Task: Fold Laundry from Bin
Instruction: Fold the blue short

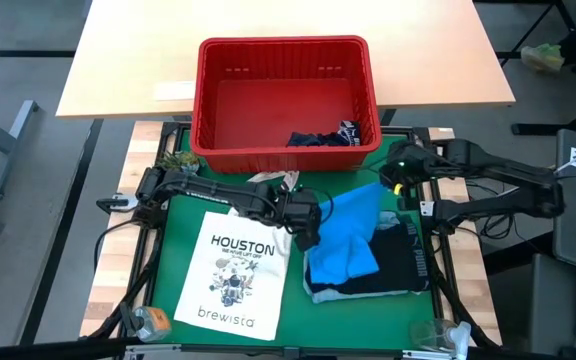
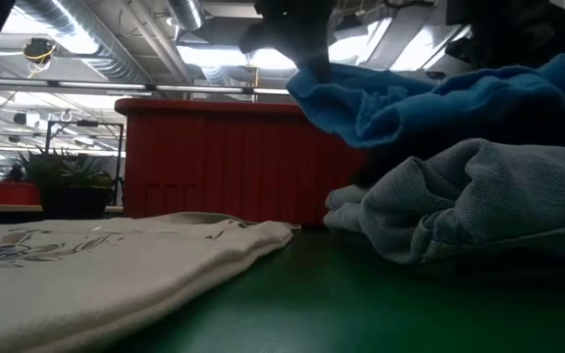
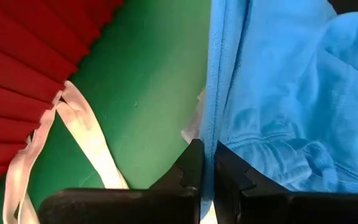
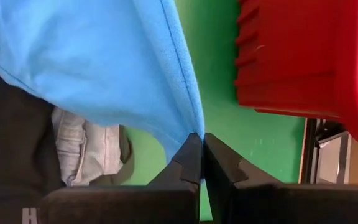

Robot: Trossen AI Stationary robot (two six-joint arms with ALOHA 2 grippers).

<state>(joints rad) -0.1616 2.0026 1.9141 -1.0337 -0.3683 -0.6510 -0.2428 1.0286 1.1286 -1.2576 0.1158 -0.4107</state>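
The bright blue garment [image 1: 353, 240] is gripped at opposite edges by the closed left claw [image 1: 308, 228] and right claw [image 1: 396, 180], at six o'clock of the red bin [image 1: 286, 52].

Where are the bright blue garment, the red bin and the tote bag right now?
bright blue garment [image 1: 353, 235]: high view, middle of its spread cloth.
red bin [image 1: 208, 100]: high view, left wall near the rim.
tote bag [image 1: 238, 275]: high view, printed panel.
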